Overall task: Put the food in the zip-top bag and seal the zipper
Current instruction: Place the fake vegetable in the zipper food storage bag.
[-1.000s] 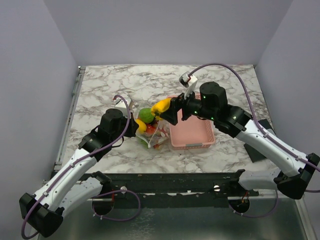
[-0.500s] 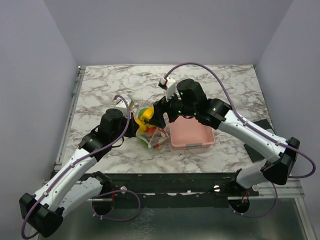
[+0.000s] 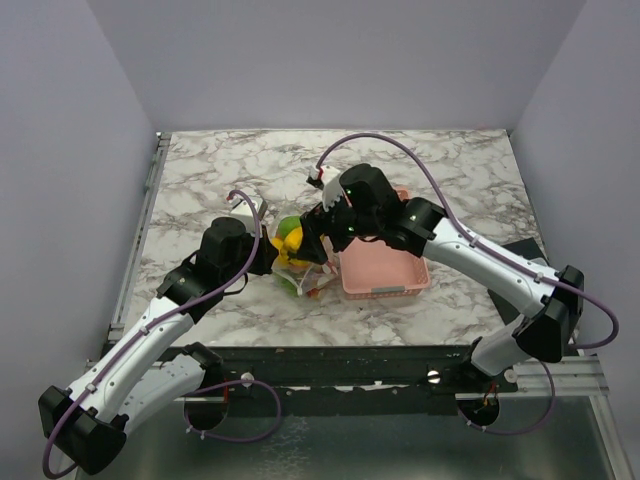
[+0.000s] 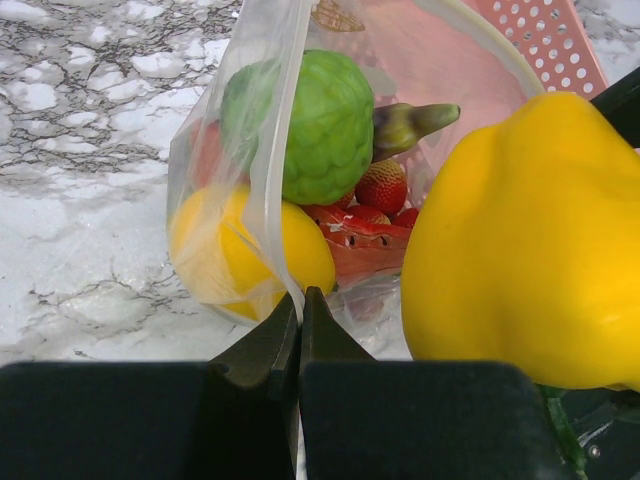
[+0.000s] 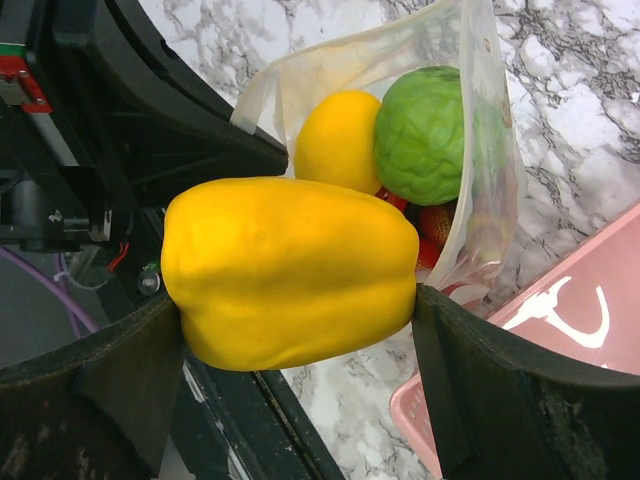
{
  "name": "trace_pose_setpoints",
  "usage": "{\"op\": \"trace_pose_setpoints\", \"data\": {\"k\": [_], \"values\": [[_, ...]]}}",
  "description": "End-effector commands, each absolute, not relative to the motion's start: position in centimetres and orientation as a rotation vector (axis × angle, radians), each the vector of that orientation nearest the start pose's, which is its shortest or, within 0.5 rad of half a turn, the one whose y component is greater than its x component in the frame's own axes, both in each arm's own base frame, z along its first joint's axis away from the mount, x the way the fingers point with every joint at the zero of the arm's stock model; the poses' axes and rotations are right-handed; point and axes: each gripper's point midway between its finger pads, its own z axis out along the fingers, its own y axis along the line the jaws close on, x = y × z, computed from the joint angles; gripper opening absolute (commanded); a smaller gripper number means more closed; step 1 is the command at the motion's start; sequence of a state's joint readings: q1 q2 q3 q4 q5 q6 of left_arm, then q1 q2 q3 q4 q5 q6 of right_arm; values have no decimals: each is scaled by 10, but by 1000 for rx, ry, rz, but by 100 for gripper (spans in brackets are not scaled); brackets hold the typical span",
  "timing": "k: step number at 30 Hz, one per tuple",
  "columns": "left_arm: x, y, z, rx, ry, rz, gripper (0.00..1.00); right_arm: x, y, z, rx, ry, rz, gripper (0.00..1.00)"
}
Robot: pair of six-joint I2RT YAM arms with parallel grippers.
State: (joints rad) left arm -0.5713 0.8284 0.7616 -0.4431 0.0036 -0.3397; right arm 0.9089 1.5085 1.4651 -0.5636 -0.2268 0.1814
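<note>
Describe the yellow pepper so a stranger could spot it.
On the marble table, beside the pink basket, stands a clear bag of toy food. The pepper hangs at its mouth in the right gripper: blocky and bigger than the round yellow fruit inside.

On my overhead feed I see a white surface (image 3: 230,165) veined with grey like marble, boxed in on three sides by plain walls of pale lilac-grey. The back wall (image 3: 330,60) stands along the far edge, the left wall (image 3: 60,200) and the right wall (image 3: 590,150) along the sides. A metal rail (image 3: 138,235) runs beside the surface's left edge. A dark bar (image 3: 340,360) spans the near edge, and below it lies a dull grey metal sheet (image 3: 400,445). A flat black pad (image 3: 528,250) sits at the right edge. The light is soft and even, so shadows on the marbling are faint.
</note>
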Motion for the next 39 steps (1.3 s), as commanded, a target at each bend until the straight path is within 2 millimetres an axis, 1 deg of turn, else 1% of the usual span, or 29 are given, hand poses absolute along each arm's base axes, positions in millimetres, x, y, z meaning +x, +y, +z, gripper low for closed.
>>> {"op": "trace_pose_setpoints", "data": {"k": [1,5,10,20,23,25,31,39], "values": [[233,-172,200,267,2093,-585,0,225,367,233,-956,2144,815,50],[232,-173,200,271,2093,-588,0,226,368,224,-952,2166,810,51],[232,-173,200,271,2092,-591,0,228,369,212,-947,2193,795,53],[232,-173,199,271,2097,-587,0,220,373,200,-974,2231,835,56],[232,-173,198,273,2100,-586,0,217,374,202,-983,2220,850,57],[233,-173,198,273,2102,-586,0,216,377,208,-985,2203,859,57],[233,-173,197,270,2104,-582,0,225,385,223,-966,2167,846,58],[233,-173,197,270,2106,-581,0,228,390,238,-1034,2140,812,58]]}}
